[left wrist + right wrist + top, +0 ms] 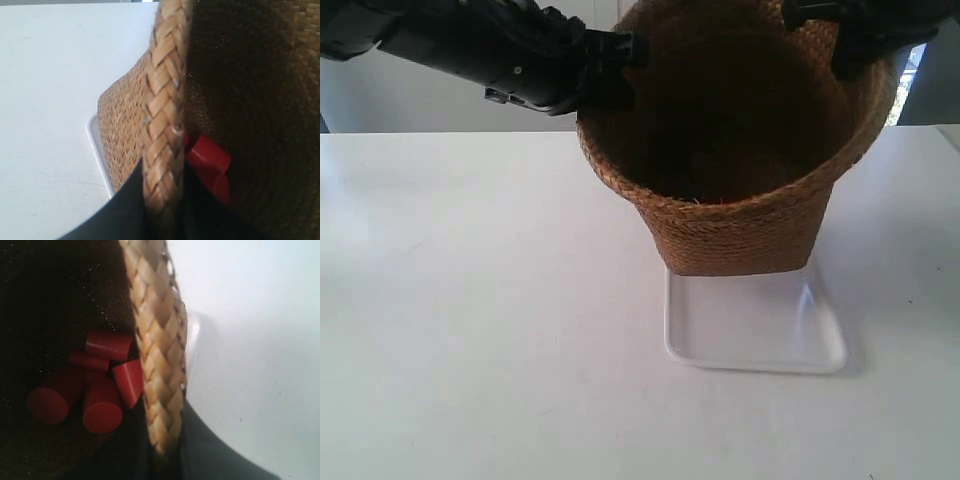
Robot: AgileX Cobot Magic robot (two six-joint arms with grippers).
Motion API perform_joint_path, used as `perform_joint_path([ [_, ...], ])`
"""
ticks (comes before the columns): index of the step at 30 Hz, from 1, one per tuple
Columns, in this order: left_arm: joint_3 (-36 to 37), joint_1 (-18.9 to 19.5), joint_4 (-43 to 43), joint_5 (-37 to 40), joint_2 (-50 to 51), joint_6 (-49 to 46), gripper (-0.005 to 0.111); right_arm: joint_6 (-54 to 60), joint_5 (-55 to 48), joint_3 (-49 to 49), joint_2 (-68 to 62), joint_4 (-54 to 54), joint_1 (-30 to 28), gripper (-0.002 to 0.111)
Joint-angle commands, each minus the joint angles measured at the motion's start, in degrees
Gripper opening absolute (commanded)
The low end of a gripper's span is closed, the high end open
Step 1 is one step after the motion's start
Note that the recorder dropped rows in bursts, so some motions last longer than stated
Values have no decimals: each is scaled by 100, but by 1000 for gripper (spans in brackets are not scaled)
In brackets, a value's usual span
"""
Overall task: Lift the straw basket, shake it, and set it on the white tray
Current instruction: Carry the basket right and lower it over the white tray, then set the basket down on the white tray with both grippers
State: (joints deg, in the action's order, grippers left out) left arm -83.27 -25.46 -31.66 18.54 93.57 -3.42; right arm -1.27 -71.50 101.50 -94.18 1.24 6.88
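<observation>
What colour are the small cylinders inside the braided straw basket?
Small red cylinders, clearest in the right wrist view.

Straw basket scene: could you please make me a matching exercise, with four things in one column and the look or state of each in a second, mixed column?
Column one:
1. straw basket
2. white tray
3. red cylinders
4. left pincer

Column two:
A. closed on the braided rim
B. shallow, glossy, with rounded corners
C. lying loose inside, at the bottom
D. brown, woven, bucket-shaped

Pairs: 1-D, 2-B, 3-C, 4-A
</observation>
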Motion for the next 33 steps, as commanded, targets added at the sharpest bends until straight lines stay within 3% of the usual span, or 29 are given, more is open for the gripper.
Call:
perform_joint_path([
  [1,-76,-111,-85,-100,-59,-145,0,127,153,62,77,-124,-15,0],
  [10,-76,-100,-85,75,37,342,0,263,153,40,-224,180,-23,0],
  [13,-78,-100,-145,460,199,520,0,263,153,40,-298,315,-133,0],
  [21,-87,-100,-91,366,266,201,1,263,153,-189,-308,284,-528,0],
  [29,-366,-100,-91,393,409,187,29,252,153,-615,-294,272,-637,0],
  [33,-429,-100,-91,338,409,187,31,252,153,-615,-239,369,-637,0],
])
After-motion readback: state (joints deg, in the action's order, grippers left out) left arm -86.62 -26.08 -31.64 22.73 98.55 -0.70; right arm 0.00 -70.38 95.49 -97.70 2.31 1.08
